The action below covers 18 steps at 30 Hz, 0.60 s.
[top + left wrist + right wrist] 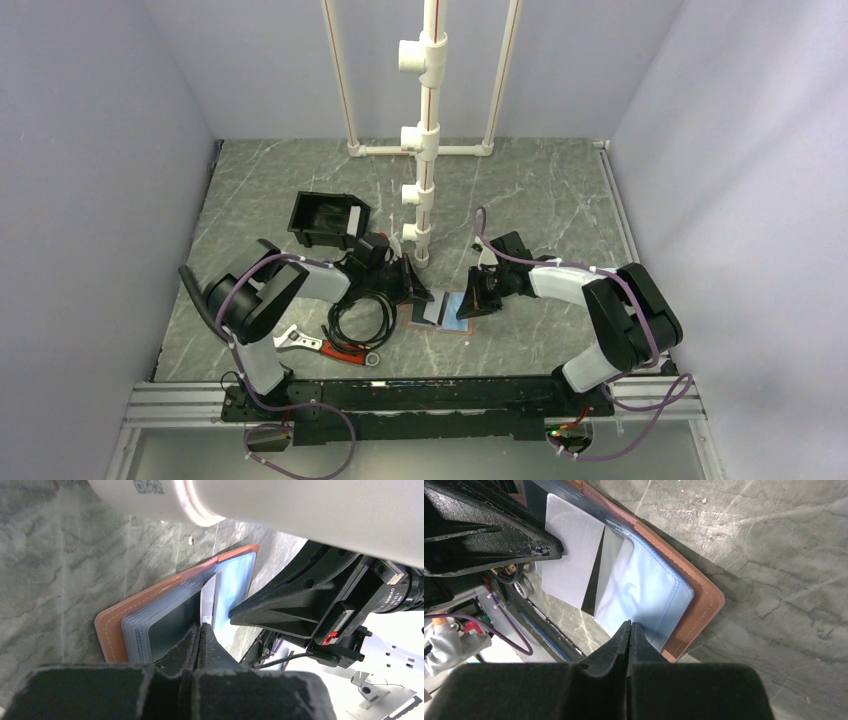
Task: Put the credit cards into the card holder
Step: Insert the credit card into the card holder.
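The card holder (452, 314) lies spread open between the arms, with a brown rim (696, 615), a dark grey half (170, 625) and a light blue half (649, 590). A pale grey credit card (574, 555) slants over the fold, its far edge at the light blue half's pocket. My left gripper (202, 626) is shut on the card's near edge (209, 600); in the right wrist view its tips (555, 550) overlap the card's corner. My right gripper (630, 624) is shut, its tips resting on the outer edge of the light blue half. A white card-like piece is in view in the black bin.
A black open-topped bin (325, 218) stands behind the left arm. A white pipe stand (428, 150) rises just behind the card holder. A coiled black cable (352, 318) and a red-handled tool (322, 346) lie to the holder's left. Grey walls enclose the table.
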### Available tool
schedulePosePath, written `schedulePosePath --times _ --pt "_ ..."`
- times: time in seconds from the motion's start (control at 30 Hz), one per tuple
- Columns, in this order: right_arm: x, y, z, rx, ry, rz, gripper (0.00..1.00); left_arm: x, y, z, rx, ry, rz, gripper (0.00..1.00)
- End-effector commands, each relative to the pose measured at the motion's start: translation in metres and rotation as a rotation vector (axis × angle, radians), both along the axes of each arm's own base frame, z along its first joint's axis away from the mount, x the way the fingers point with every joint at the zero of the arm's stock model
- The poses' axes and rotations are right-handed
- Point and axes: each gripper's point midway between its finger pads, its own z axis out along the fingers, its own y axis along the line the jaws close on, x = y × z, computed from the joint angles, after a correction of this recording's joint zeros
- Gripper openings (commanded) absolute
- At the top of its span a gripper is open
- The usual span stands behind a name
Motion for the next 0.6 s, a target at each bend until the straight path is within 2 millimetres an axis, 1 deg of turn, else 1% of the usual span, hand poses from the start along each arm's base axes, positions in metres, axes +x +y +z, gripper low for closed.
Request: schedulePosePath --times 0.0,0.13,0.27,0.3,0.37,0.4,0.5,0.57 --pt "-0.005 -0.012 -0.016 -0.07 0.013 0.002 0.0 0.01 -0.003 -0.006 0.026 -0.043 0.043 0.0" --pt "-0.004 -0.01 -0.012 -0.061 0.008 -0.006 0.0 -0.002 -0.006 -0.012 0.04 -0.033 0.048 0.0" --pt "0.004 -0.01 0.006 -0.051 -0.029 -0.041 0.0 -0.007 0.001 -0.019 0.075 -0.054 0.089 0.0" --pt "0.007 -0.012 0.01 -0.058 -0.04 -0.055 0.0 -0.006 0.002 -0.018 0.078 -0.069 0.094 0.0" --pt "0.01 -0.022 0.014 -0.07 -0.043 -0.092 0.09 -0.007 0.004 -0.019 0.099 -0.096 0.099 0.0" --pt "0.011 -0.028 0.015 -0.074 -0.039 -0.111 0.12 -0.008 0.005 -0.02 0.114 -0.103 0.096 0.0" --pt "0.012 -0.041 0.013 -0.086 -0.031 -0.143 0.15 -0.011 0.004 -0.024 0.128 -0.107 0.084 0.0" --pt "0.009 -0.04 0.01 -0.074 -0.022 -0.127 0.15 -0.013 0.001 -0.026 0.122 -0.108 0.075 0.0"
